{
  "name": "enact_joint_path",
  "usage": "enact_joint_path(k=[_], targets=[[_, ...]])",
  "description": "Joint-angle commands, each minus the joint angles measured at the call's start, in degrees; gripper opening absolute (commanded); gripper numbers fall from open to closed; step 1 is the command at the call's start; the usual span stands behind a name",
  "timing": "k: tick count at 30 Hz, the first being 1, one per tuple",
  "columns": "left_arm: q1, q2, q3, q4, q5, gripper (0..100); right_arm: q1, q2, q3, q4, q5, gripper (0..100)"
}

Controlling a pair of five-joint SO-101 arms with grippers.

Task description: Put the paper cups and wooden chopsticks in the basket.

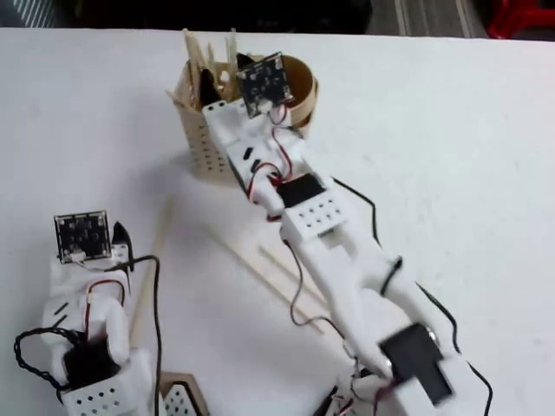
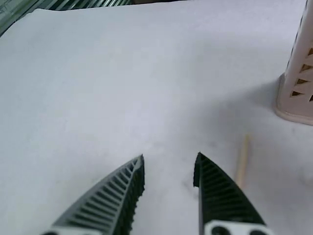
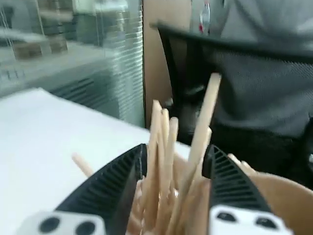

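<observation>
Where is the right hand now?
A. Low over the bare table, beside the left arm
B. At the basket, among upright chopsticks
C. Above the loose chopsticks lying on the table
B: the right hand is at the basket, and upright chopsticks stand between its open fingers.

Left arm [image 1: 87, 338] tucked, right arm [image 1: 334, 234] outstretched, both jaws apart.

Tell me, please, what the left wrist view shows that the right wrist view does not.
Left wrist view: the open left pincer above the table, one loose wooden chopstick lying flat, and the basket corner. Right wrist view: the open right pincer at a bunch of upright chopsticks, with an office chair behind. Both: the white table and wooden chopsticks.
</observation>
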Motion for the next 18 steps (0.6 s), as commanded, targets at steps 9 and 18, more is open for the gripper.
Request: enact_joint_path(k=[9,18], targets=[[0.0,-0.6,-0.4,-1.5,-0.4,18,-2.8,-26.6,-0.4,47.6,-0.1,24.5],[0.0,-0.6,-0.4,-1.5,-0.4,18,-8.2,-26.1,5.9,70.6,3.6,24.6]])
